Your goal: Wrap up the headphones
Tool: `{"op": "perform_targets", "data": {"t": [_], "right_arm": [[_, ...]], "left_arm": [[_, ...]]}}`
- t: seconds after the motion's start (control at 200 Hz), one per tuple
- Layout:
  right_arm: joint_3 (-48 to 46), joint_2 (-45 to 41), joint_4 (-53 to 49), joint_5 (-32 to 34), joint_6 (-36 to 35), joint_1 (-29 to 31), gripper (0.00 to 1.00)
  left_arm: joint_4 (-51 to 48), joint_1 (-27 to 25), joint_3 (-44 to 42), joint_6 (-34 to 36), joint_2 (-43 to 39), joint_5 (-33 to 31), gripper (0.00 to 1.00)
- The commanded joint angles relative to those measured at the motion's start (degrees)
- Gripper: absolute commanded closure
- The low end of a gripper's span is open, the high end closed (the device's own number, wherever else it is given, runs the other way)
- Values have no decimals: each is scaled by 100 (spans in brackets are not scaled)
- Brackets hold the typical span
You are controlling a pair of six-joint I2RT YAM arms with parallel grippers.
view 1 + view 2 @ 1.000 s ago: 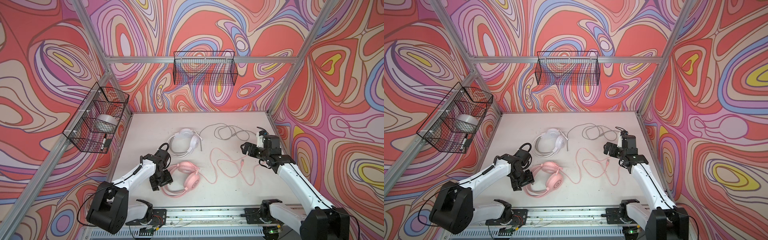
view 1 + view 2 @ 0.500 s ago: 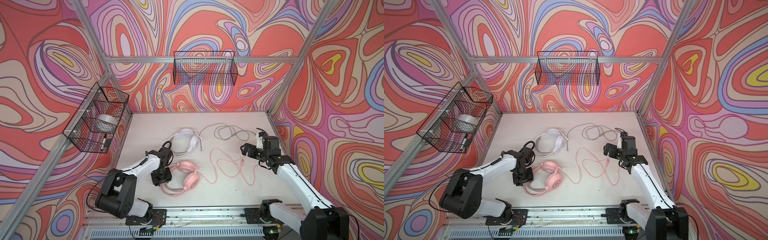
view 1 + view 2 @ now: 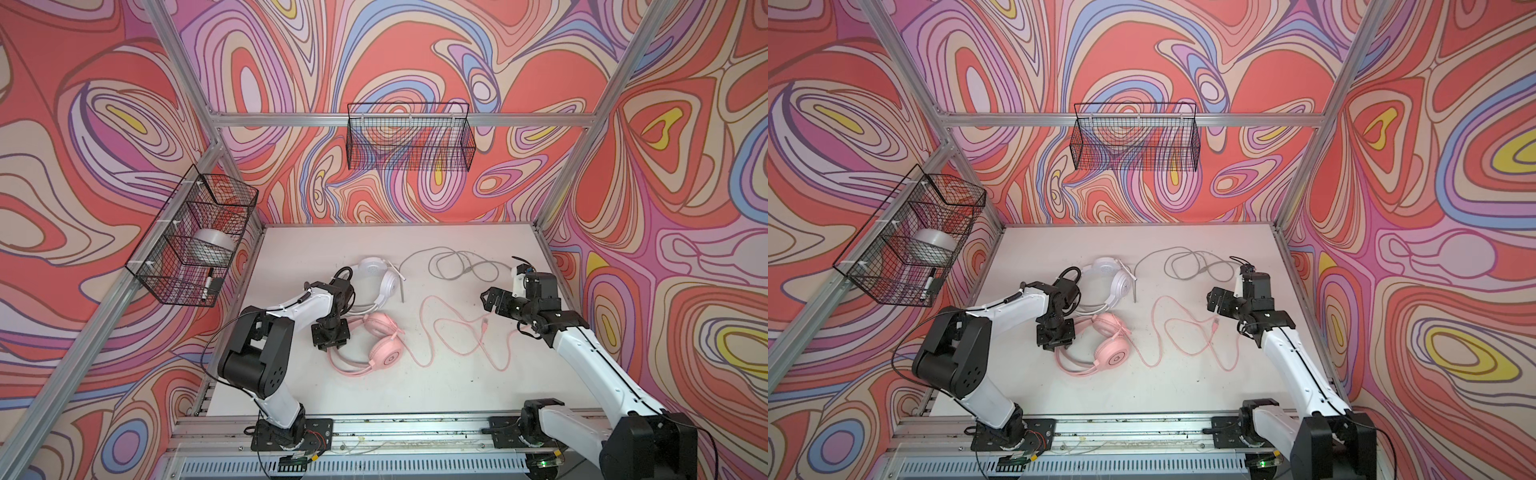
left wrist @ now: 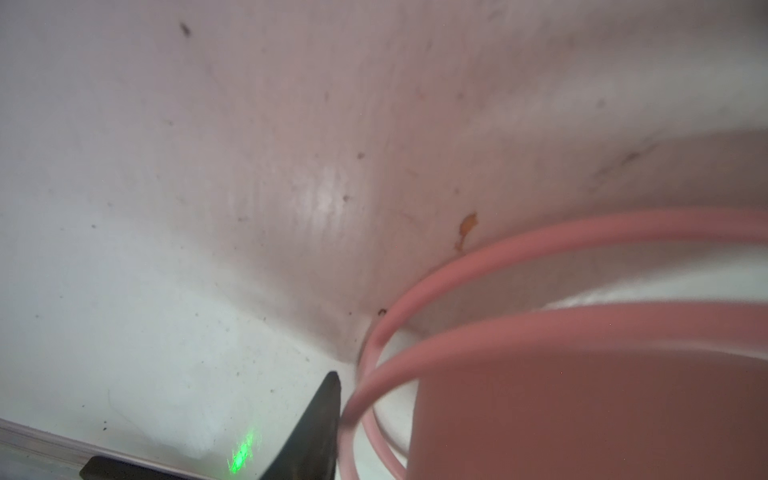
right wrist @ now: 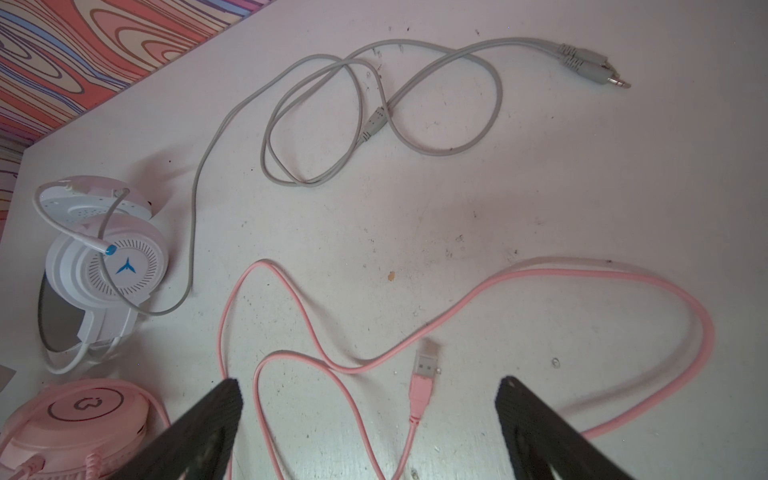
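The pink headphones (image 3: 386,345) (image 3: 1113,349) lie near the table's middle. Their pink cable (image 3: 432,316) trails right to a USB plug (image 5: 424,374). Behind them lie the white headphones (image 3: 380,278) (image 5: 108,257), with a grey cable (image 5: 374,104) looped to the right. My left gripper (image 3: 330,338) (image 3: 1054,338) points down at the left end of the pink headband (image 4: 457,332). One black finger (image 4: 320,419) presses on the band; the other is hidden behind it. My right gripper (image 3: 492,301) (image 5: 370,386) hovers open over the plug, holding nothing.
A black wire basket (image 3: 409,141) hangs on the back wall. Another basket (image 3: 195,245) on the left wall holds a roll of tape (image 3: 212,249) and a marker. Metal frame posts edge the table (image 3: 415,395), and a rail runs along its front.
My left gripper has moved toward the back wall along the pink headband's left side and partly closed. The headphones shifted slightly. The right arm has barely moved.
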Motion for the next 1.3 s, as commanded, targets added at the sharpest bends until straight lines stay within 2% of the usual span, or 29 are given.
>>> {"op": "perform_targets", "data": {"t": [0.0, 0.205, 0.371, 0.536, 0.761, 0.967, 1.292], "right_arm": [[21, 111, 29, 8, -97, 16, 2], [127, 260, -12, -2, -143, 23, 2], [177, 254, -69, -32, -148, 24, 1], [164, 204, -52, -87, -52, 21, 2], [76, 146, 36, -232, 67, 56, 2], [41, 171, 93, -380, 175, 95, 2], [-10, 181, 80, -254, 224, 131, 1]], "left_arm": [[-103, -28, 145, 71, 20, -129, 56], [-188, -26, -75, 18, -655, 41, 39], [-70, -31, -346, -67, -1415, 227, 19], [11, -31, -720, -156, -1960, 290, 11], [414, -35, -1461, -420, -2417, 446, 10], [638, -32, -1527, -463, -2089, 519, 12], [1030, -152, -1580, -794, -1532, 594, 29]]}}
